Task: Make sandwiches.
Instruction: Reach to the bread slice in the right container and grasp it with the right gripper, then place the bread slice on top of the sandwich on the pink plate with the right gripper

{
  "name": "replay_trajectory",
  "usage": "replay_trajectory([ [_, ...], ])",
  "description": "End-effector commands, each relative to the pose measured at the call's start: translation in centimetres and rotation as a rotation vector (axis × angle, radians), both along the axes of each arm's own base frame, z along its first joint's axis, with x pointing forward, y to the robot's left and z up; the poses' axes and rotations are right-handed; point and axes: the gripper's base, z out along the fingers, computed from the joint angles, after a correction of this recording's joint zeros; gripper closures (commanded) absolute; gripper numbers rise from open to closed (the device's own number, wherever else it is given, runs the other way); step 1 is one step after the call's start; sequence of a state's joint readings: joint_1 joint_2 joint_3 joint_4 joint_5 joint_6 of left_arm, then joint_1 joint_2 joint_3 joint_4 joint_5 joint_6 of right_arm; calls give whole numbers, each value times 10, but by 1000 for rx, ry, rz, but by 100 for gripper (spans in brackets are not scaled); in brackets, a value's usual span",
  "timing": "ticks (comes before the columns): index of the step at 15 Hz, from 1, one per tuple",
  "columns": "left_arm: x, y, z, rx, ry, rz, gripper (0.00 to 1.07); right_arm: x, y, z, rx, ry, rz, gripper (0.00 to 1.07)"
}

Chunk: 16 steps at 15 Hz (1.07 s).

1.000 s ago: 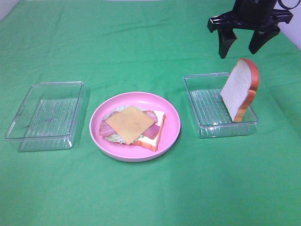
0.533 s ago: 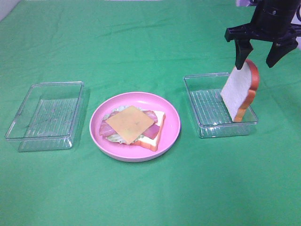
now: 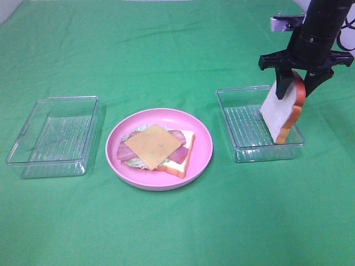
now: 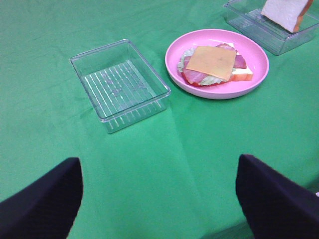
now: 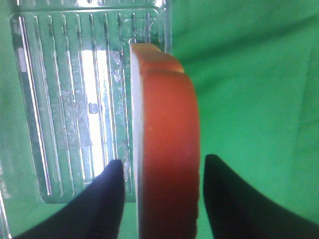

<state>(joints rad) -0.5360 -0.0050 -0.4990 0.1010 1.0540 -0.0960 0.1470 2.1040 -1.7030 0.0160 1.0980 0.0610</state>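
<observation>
The right gripper [image 3: 296, 86] straddles the top of a bread slice [image 3: 281, 111] that stands tilted on edge in the right clear tray [image 3: 239, 119]; its fingers [image 5: 102, 201] sit just beside the crust on either side, though contact seems unsettled, so I cannot tell whether it grips. The left gripper [image 4: 159, 196] hangs wide open over the green cloth [image 3: 166, 50]. On the pink plate [image 3: 203, 149] lies the open sandwich [image 3: 158, 148], cheese uppermost, beside the left clear tray [image 3: 54, 136].

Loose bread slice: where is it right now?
In the exterior high view, the bread slice stands on edge in the right clear tray, leaning on its far-right wall, right of the pink plate.
</observation>
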Motion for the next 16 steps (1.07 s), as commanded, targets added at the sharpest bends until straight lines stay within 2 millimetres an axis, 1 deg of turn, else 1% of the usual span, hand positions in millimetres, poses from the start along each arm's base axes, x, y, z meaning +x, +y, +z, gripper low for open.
replay_trajectory([
  [1,-2,1,0,-18,-22,-5,26,-1,-2,3,1,-5,6,89],
  [2,-2,1,0,-18,-22,-5,26,-2,-2,4,1,-7,6,101],
  [3,-2,1,0,-18,-22,-5,26,-2,-2,6,2,-11,7,107],
  [6,-2,1,0,-18,-22,-5,26,-5,0,20,18,-43,5,107],
  [8,-2,1,0,-19,-21,-6,26,-10,2,39,61,-77,-1,107],
  [9,-2,1,0,-19,-21,-6,26,-13,5,48,100,-95,-1,107],
  [10,-2,1,0,-19,-21,-6,26,-18,14,62,205,-119,28,107],
  [11,-2,1,0,-19,-21,-6,26,-20,22,67,294,-121,57,107],
  [12,-2,1,0,-19,-21,-6,26,-22,31,69,390,-113,88,107],
  [15,-2,1,0,-19,-21,-6,26,-31,51,53,655,-68,99,107],
  [16,-2,1,0,-19,-21,-6,26,-34,56,49,699,-66,109,107],
])
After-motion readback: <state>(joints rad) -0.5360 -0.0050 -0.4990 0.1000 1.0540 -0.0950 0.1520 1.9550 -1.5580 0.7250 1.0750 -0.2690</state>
